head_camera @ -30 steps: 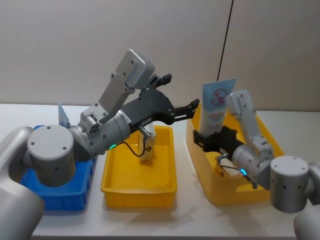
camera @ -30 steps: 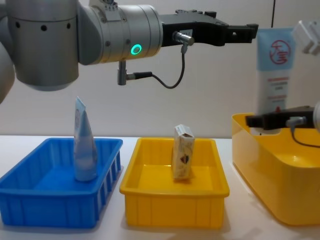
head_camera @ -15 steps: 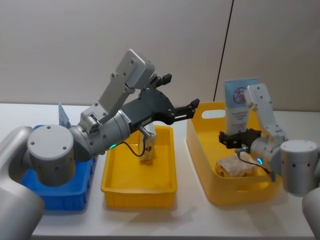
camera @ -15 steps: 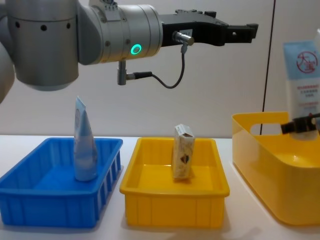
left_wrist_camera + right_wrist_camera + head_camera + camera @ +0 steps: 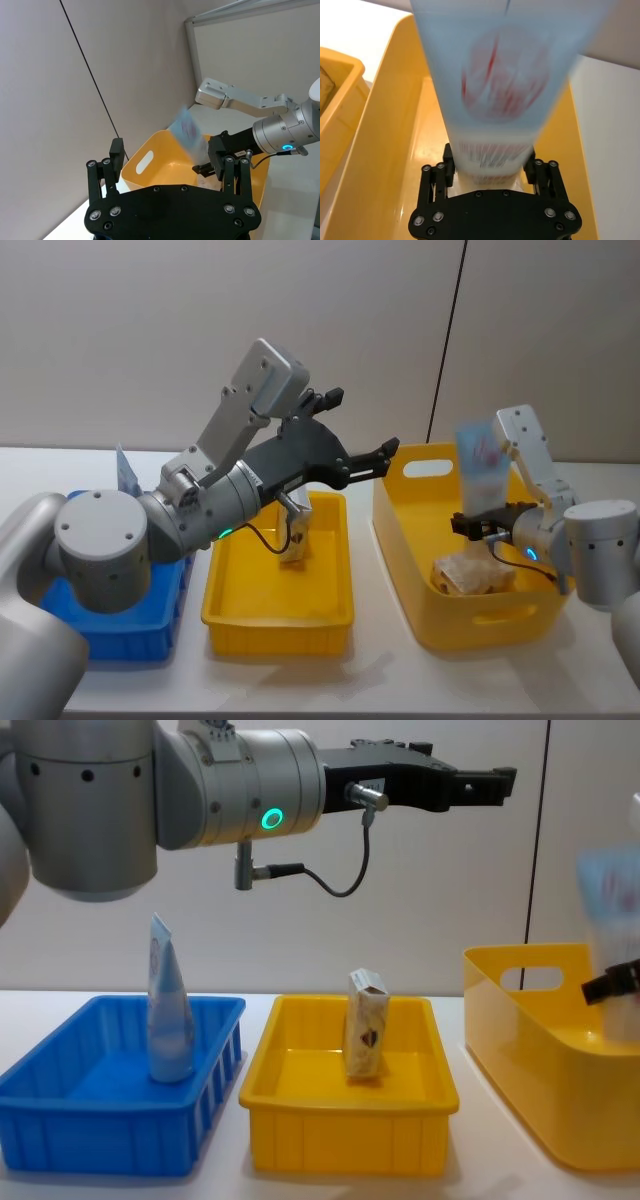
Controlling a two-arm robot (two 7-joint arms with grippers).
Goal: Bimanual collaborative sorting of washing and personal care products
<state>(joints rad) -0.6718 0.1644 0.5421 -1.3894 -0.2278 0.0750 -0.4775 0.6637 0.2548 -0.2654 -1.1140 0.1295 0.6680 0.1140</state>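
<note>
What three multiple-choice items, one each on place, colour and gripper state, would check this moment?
1. Where does the small cream carton with a dark diamond logo stand?
A. in the shallow yellow plastic tray
B. in the blue plastic bin
C. on the bare table

2. What colour is the bin holding the upright pale-blue tapered tube?
A. yellow
B. blue
C. grey

3. What is the right gripper doing?
A. open and empty
B. shut on a cream carton
C. letting go of a pale-blue tube with a red round mark

Answers: 1 A, the chest view shows the carton inside the middle tray. 2 B, the tube stands in the blue bin. 3 C, the right wrist view shows fingers letting go of that tube above the deep yellow tub.
</note>
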